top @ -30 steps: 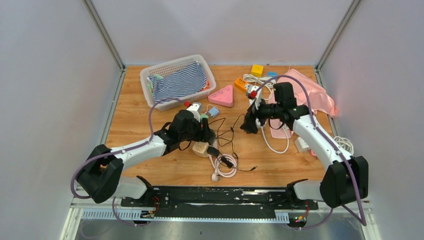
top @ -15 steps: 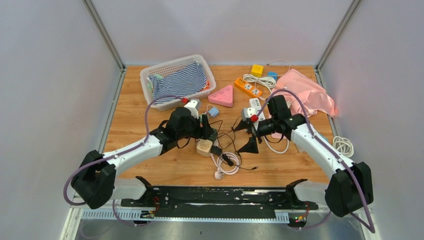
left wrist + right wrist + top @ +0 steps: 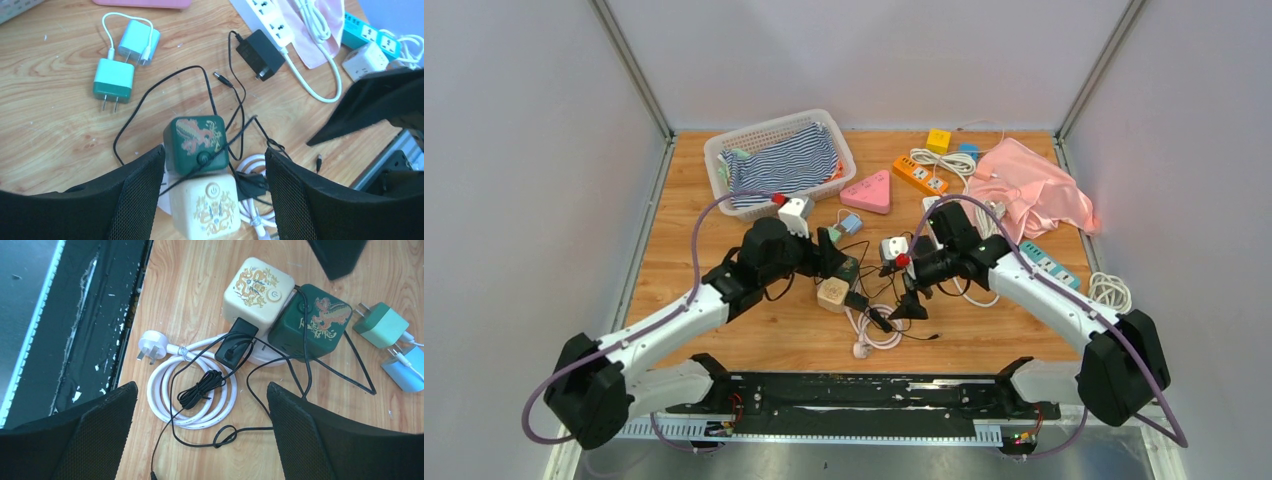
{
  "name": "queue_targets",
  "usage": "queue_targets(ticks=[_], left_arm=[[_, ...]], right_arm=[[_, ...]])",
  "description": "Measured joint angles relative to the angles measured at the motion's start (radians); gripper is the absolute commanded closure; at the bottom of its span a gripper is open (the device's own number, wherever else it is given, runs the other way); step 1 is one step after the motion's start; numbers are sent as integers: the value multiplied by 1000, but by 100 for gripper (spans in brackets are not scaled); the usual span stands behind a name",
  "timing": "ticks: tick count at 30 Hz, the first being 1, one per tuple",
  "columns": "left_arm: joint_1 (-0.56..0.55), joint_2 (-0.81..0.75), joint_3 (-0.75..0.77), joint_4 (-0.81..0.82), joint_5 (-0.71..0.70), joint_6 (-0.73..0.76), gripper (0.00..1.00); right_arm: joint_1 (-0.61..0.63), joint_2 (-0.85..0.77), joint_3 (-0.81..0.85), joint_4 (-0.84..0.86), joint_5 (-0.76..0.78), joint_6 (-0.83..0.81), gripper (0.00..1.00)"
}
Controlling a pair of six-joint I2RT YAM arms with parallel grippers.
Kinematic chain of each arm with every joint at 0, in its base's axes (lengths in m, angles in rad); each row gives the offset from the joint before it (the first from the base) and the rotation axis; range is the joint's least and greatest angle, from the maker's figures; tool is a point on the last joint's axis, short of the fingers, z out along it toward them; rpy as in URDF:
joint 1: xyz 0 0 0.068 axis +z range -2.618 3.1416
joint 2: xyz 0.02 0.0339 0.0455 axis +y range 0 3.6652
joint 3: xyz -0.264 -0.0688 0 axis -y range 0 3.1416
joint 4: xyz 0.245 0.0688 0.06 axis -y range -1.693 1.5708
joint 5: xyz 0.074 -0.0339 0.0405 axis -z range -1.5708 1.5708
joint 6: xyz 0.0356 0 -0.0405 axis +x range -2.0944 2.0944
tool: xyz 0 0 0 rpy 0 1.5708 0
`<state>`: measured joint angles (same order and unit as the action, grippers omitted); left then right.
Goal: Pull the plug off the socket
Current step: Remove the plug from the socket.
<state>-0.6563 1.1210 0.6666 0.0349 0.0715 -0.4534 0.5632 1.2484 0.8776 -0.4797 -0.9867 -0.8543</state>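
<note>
— The right arm (image 3: pixel 1044 292) is swinging in toward the middle, with the right gripper (image 3: pixel 202 387) hanging wide open over the white cable (image 3: pixel 192 390).
— The left gripper (image 3: pixel 215 150) is spreading open, held above the green cube (image 3: pixel 195 142). The black plug (image 3: pixel 236 342) is sitting in the cream socket cube (image 3: pixel 257 287); I'd be bracing that cube and pulling straight out.

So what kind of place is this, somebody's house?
Probably a robot test booth, not a house: a wooden table boxed in by plain white walls, two robot arms bolted on, and scattered chargers.
</note>
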Motion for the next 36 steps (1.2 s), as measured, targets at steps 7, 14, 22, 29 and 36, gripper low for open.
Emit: queue_targets(ticks=[7, 14, 22, 29, 36], left_arm=[[0, -258, -145, -3, 14, 29, 17], [0, -468, -278, -5, 11, 19, 15], [0, -554, -389, -5, 14, -37, 15], [0, -599, -450, 5, 14, -99, 15], [-70, -610, -457, 13, -42, -130, 15]], right_arm=[[75, 39, -17, 87, 132, 73, 14], [111, 79, -54, 190, 243, 171, 27], [155, 125, -65, 256, 316, 247, 15], [188, 132, -65, 269, 322, 317, 11], [200, 148, -65, 270, 333, 362, 11]])
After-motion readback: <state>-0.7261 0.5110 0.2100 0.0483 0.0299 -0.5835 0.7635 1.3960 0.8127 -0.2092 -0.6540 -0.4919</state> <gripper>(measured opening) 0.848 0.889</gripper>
